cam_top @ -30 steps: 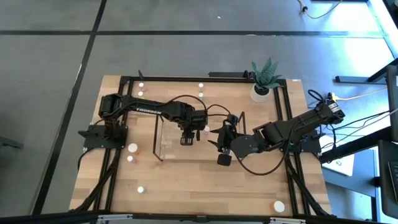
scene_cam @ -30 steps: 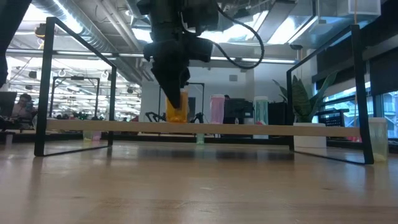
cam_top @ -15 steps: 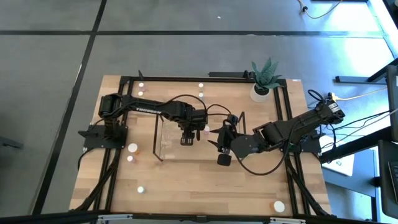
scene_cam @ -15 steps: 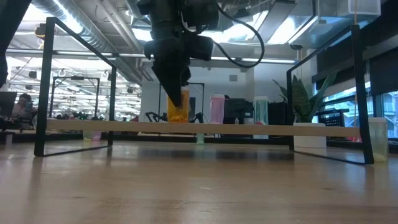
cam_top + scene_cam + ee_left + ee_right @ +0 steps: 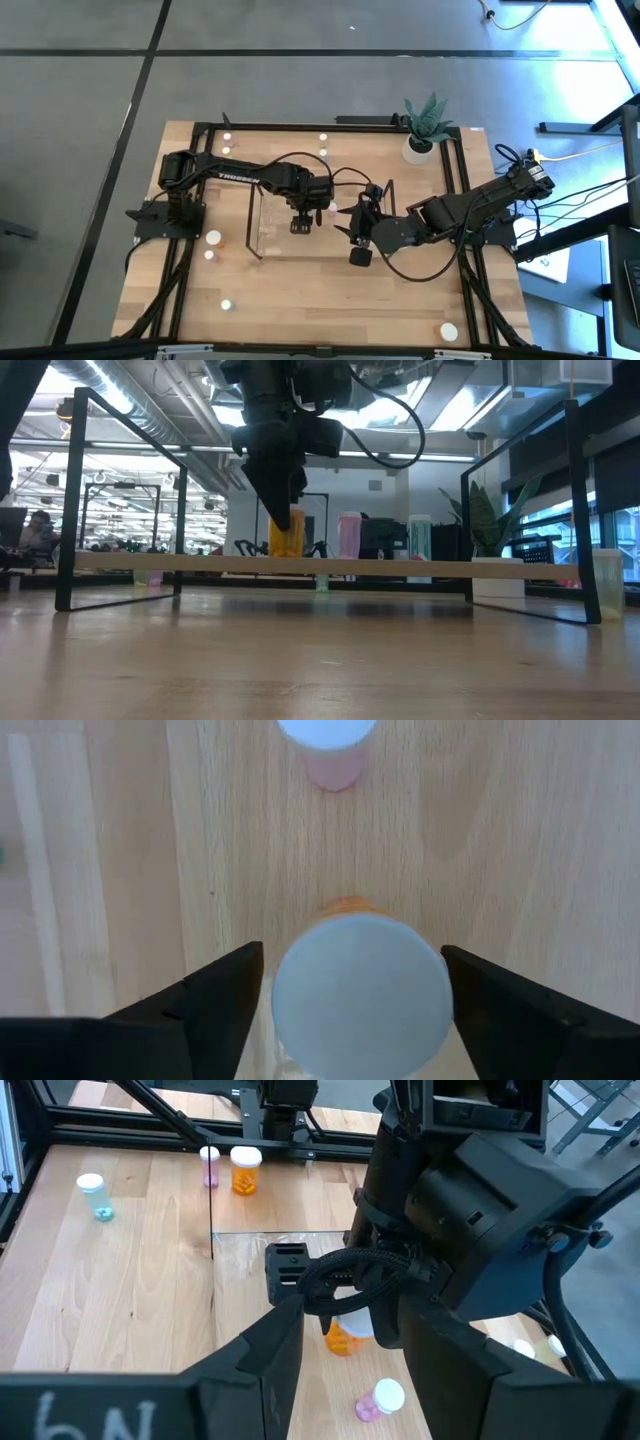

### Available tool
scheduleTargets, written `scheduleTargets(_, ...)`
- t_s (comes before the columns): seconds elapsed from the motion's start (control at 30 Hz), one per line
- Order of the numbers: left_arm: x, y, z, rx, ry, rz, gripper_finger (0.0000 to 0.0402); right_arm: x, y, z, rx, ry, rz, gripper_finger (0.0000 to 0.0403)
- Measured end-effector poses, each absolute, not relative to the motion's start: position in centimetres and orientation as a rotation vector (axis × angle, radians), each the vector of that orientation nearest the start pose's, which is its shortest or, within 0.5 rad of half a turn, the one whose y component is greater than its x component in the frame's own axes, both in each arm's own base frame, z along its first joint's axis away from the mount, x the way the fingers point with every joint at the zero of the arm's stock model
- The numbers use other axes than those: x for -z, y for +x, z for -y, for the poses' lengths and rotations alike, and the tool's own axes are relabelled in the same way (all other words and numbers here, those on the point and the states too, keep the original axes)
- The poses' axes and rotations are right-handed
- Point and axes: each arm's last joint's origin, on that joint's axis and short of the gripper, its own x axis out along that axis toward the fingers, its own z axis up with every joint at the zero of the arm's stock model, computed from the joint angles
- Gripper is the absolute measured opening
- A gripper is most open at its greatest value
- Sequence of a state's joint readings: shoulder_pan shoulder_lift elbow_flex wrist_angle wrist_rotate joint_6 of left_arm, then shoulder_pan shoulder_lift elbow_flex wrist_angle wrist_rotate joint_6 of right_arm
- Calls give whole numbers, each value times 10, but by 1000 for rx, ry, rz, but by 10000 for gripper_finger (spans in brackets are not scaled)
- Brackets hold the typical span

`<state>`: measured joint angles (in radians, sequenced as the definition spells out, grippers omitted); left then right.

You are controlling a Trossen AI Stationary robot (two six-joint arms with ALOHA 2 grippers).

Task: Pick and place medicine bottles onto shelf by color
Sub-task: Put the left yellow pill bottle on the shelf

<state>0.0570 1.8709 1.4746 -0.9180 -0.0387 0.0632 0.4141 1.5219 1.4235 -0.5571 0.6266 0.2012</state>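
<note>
Nearby, pink bottle (white-capped), orange bottle between jaws

The counter is showing pale wood grain inside a black frame. Both arms are showing black, the left arm carrying white lettering. Under the left tool, the orange bottle is wearing a white cap, and beyond it a pink bottle is also showing a white cap. The shelf is looking clear with thin dark edges. Beside the shelf, a green plant is sitting in a white pot. A teal bottle is standing white-capped.
</note>
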Motion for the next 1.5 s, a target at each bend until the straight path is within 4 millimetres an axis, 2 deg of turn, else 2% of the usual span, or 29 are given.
scheduleTargets(0.17,-232,366,-22,-48,45,-1308,302,-347,308,-117,260,-132,-544,168)
scheduleTargets(0.53,-286,332,-19,-166,102,-1220,303,-347,308,-117,260,-130,-541,168)
scheduleTargets(0.7,-316,314,-8,-168,130,-1115,303,-348,308,-117,260,-128,-539,168)
scheduleTargets(0.83,-339,289,5,-131,153,-1068,303,-348,309,-117,259,-126,-535,168)
scheduleTargets(0.97,-355,264,23,-97,195,-1060,302,-348,309,-117,259,-124,-531,168)
scheduleTargets(1.1,-360,244,43,-108,186,-1098,302,-348,309,-117,259,-124,-531,168)
scheduleTargets(1.3,-354,223,69,-158,101,-1225,302,-348,309,-117,259,-124,-531,168)
scheduleTargets(1.5,-352,207,94,-211,-21,-1261,302,-348,309,-117,258,-124,-532,168)
